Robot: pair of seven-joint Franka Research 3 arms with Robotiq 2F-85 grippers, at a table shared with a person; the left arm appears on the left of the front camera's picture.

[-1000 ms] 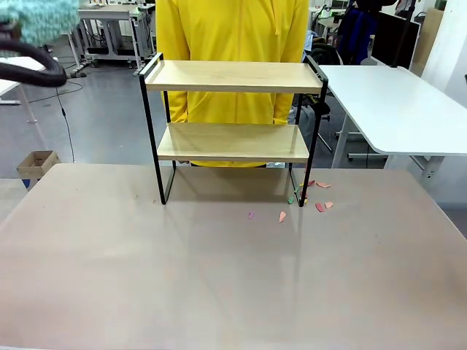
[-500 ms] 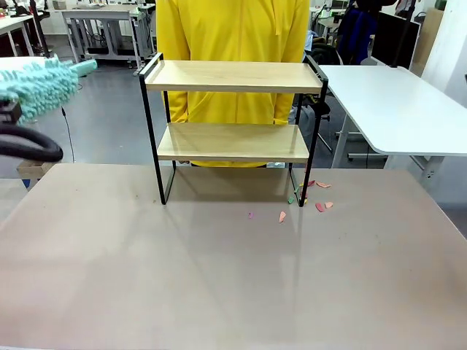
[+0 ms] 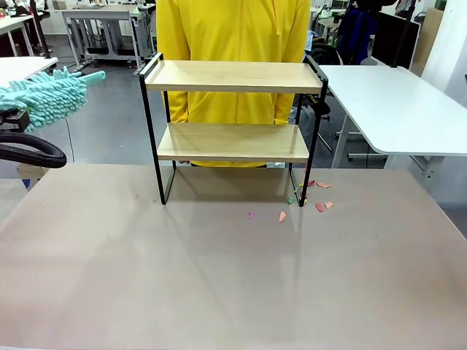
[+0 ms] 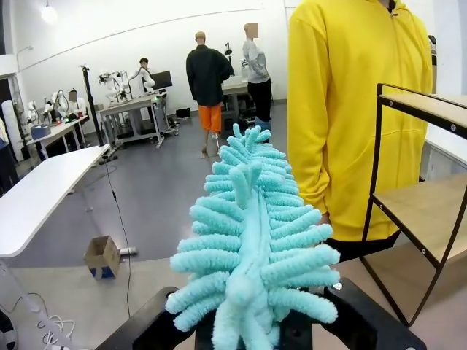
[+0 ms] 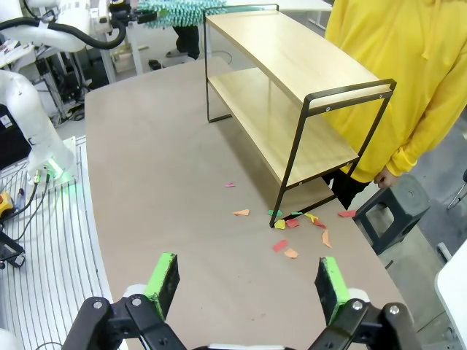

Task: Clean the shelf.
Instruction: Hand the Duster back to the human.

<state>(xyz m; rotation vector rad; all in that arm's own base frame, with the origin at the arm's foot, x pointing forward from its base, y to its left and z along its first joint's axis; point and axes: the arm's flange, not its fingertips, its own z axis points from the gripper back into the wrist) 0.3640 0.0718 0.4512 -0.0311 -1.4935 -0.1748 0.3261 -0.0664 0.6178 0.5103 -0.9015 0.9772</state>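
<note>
The shelf (image 3: 233,76) is a two-tier rack of light wooden boards in a black frame, standing at the far middle of the table; it also shows as shelf (image 5: 292,65) and shelf (image 4: 417,210). A fluffy teal duster (image 3: 45,98) hangs at the far left, level with the upper board and apart from it. My left gripper (image 4: 252,329) is shut on the duster (image 4: 252,240) at its base. My right gripper (image 5: 246,284) stands open above the table's right end, nothing between its green pads. Coloured paper scraps (image 3: 282,216) lie by the shelf's right foot.
A person in a yellow hoodie (image 3: 233,29) stands close behind the shelf. A white side table (image 3: 394,109) is at the right, a black stool (image 5: 387,211) beyond the table's edge, and a cardboard box (image 4: 102,255) on the floor at the left.
The duster has come down from the top left corner to the height of the upper board, its tip now pointing right toward the shelf. Shelf and scraps have not moved.
</note>
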